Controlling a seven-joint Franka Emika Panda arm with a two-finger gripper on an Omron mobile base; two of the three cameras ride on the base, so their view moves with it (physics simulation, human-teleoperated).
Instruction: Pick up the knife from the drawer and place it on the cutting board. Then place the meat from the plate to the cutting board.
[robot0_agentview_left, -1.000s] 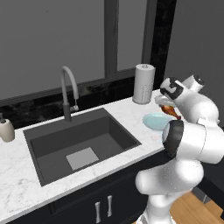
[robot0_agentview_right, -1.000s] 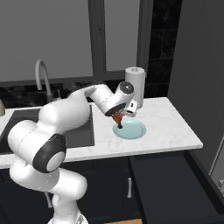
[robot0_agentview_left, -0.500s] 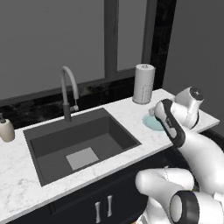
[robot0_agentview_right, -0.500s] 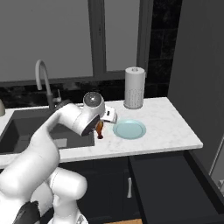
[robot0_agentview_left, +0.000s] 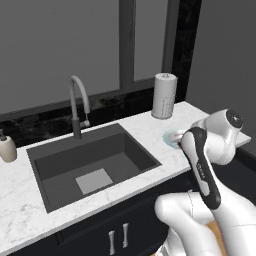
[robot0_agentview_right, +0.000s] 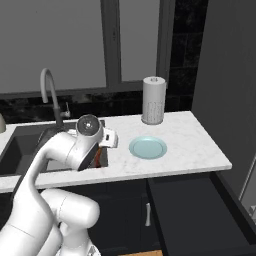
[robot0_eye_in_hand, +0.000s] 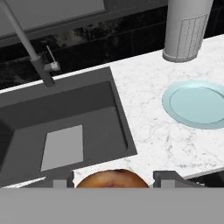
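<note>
My gripper is shut on the meat, an orange-brown drumstick whose rounded end shows between the two dark fingertips. In the right base view the gripper hangs over the counter's front edge, by the sink's right rim and left of the plate. The round pale teal plate lies bare on the marble counter, also seen as the plate and the plate. The black drawer stands pulled out below the counter at lower right, its inside dark. The knife and the cutting board are out of view.
A dark sink with a curved faucet takes up the left of the counter. A white paper towel roll stands behind the plate. A soap dispenser sits at the far left. Tall dark cabinets rise on the right.
The arm has swung left from above the plate to the sink's right rim, carrying the meat with it. The plate is left bare.
</note>
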